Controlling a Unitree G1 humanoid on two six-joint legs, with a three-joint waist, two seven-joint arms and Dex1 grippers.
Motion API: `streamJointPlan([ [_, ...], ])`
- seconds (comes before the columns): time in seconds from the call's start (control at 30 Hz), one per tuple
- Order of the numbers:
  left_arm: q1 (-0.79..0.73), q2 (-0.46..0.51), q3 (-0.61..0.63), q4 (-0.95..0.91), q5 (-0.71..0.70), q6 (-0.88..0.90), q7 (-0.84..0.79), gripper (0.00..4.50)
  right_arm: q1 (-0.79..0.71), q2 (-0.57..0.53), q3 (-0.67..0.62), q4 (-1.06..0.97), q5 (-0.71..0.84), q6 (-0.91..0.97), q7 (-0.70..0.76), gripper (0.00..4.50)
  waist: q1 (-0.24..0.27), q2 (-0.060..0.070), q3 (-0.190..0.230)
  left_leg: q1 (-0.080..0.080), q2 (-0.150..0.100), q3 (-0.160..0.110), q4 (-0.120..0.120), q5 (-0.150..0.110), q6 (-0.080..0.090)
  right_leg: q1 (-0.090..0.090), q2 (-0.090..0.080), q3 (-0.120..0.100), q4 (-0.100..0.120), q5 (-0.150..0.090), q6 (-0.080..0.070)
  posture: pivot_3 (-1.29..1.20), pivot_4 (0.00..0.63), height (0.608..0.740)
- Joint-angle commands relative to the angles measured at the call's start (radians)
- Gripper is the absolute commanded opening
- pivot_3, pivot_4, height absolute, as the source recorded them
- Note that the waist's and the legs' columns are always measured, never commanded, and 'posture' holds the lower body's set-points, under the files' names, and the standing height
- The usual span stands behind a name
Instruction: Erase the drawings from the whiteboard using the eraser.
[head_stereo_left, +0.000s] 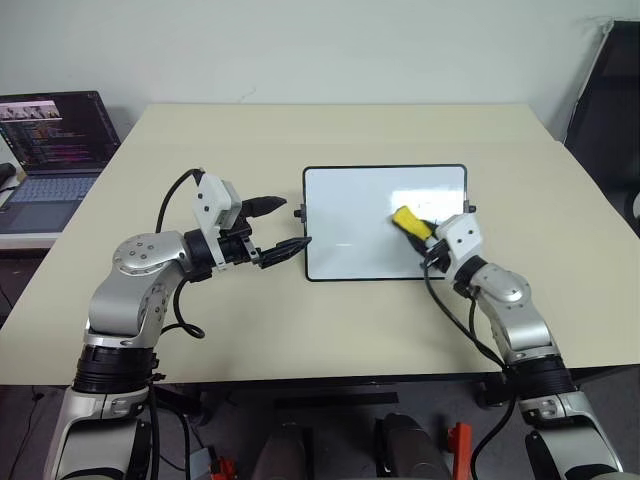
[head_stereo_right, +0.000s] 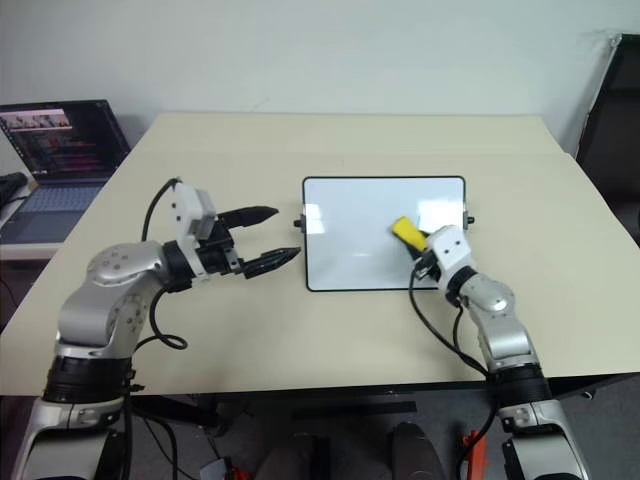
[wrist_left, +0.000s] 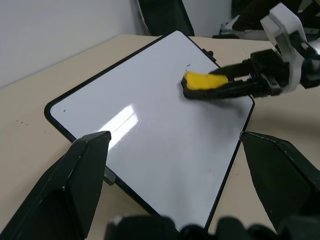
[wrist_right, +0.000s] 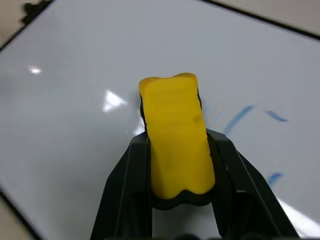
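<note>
**Eraser On The Board, Blue Marks Just Beside It**

While the left gripper (head_stereo_left: 285, 226) hovered with its jaws spread wide and empty just off the left edge of the whiteboard (head_stereo_left: 350, 225), the right gripper (wrist_right: 177, 170) had its jaws closed tight on the eraser (head_stereo_left: 411, 222). The eraser sat over the right part of the board, its long axis running along the gripper's fingers, toward the far left. The remaining drawings (wrist_right: 245, 117), faint blue strokes, lay on the board just to the eraser's right, toward the board's right edge. The right arm was clearly the nearer one, so the next wipe probably called for a short sideways sweep to the right.
</note>
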Motion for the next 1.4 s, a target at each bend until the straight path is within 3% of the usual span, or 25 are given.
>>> streamJointPlan([
  [0.03, -0.006, 0.005, 0.013, -0.024, -0.003, -0.014, -0.003, 4.50, 0.001, -0.023, -0.002, -0.034, -0.001, 0.027, 0.020, 1.10, 0.000, 0.000, 0.000, 0.000, 0.000, 0.000, 0.000, 0.000, 0.000, 0.000, 0.000, 0.000, 0.000, 0.000, 0.000, 0.00, 0.150, 0.740],
  [0.47, -0.010, -0.002, 0.006, -0.018, 0.001, -0.017, 0.002, 4.50, -0.026, -0.157, -0.144, 0.088, -0.055, 0.021, -0.134, 1.10, 0.009, 0.000, 0.000, 0.000, 0.000, 0.000, 0.000, 0.000, 0.000, 0.001, 0.000, 0.000, -0.001, 0.000, 0.001, 0.00, 0.150, 0.740],
  [0.7, -0.021, -0.009, -0.002, -0.002, 0.007, -0.023, -0.004, 4.50, -0.031, -0.144, -0.141, 0.081, -0.062, 0.022, -0.160, 1.10, 0.007, 0.000, 0.000, 0.000, 0.000, 0.001, 0.001, 0.000, 0.000, 0.001, 0.000, 0.001, -0.001, 0.001, 0.001, 0.00, 0.150, 0.740],
  [1.07, -0.026, -0.008, -0.006, 0.007, 0.009, -0.025, -0.005, 4.50, -0.083, -0.076, -0.060, 0.047, -0.055, 0.022, -0.100, 1.10, -0.006, 0.000, 0.000, 0.001, 0.000, 0.002, 0.000, 0.000, 0.000, 0.000, 0.000, 0.002, -0.001, 0.001, 0.002, 0.00, 0.150, 0.740],
  [1.27, -0.017, -0.007, -0.003, -0.002, 0.006, -0.022, -0.001, 4.50, -0.055, -0.091, 0.022, -0.005, -0.025, 0.088, 0.065, 1.10, -0.003, 0.000, 0.000, 0.000, 0.000, 0.001, 0.000, 0.000, 0.000, 0.000, 0.000, 0.001, -0.002, 0.001, 0.002, 0.00, 0.150, 0.740],
  [1.4, -0.006, -0.002, 0.004, -0.010, 0.005, -0.019, 0.002, 4.50, -0.037, -0.116, 0.014, -0.016, -0.028, 0.115, 0.099, 1.10, 0.000, 0.000, 0.000, 0.000, 0.000, 0.001, 0.000, 0.000, 0.000, 0.000, 0.000, 0.001, -0.002, 0.001, 0.002, 0.00, 0.150, 0.740],
])
